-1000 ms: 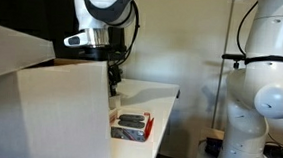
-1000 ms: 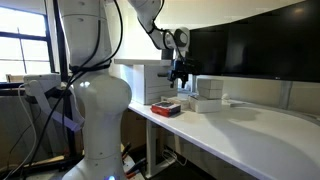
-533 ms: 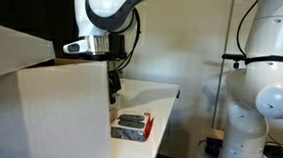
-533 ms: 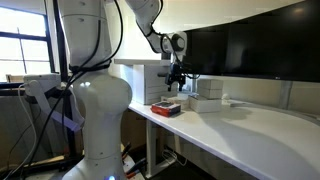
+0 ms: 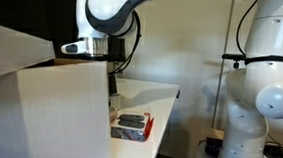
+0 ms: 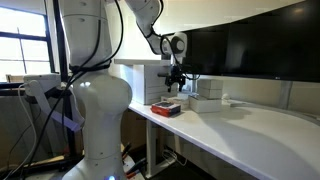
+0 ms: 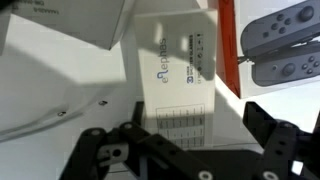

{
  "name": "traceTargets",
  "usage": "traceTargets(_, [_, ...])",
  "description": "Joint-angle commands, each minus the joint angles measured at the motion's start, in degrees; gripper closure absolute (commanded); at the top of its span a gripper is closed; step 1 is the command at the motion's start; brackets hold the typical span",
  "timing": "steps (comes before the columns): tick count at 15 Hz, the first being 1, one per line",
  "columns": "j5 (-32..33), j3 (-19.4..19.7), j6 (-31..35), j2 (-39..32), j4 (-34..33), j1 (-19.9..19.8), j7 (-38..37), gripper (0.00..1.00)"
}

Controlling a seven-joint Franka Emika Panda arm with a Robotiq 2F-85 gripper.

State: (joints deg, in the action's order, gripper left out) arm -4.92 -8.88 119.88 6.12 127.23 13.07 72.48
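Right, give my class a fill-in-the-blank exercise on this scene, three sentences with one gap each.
The gripper hangs with its jaws ____, holding nothing.
Just below it in the wrist view lies a ____ box with printed text.
Two grey controllers are pictured on a box whose colour is ____.
Missing words: open; white; red.
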Motion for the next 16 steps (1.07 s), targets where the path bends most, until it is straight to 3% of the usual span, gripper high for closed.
traceTargets(1, [-1.9, -0.2, 3.3, 0.3, 1.8, 0.0, 1.0, 0.00])
traceTargets(16, [-0.9, -0.9, 7.4, -2.7, 2.5, -0.4, 0.4, 0.00])
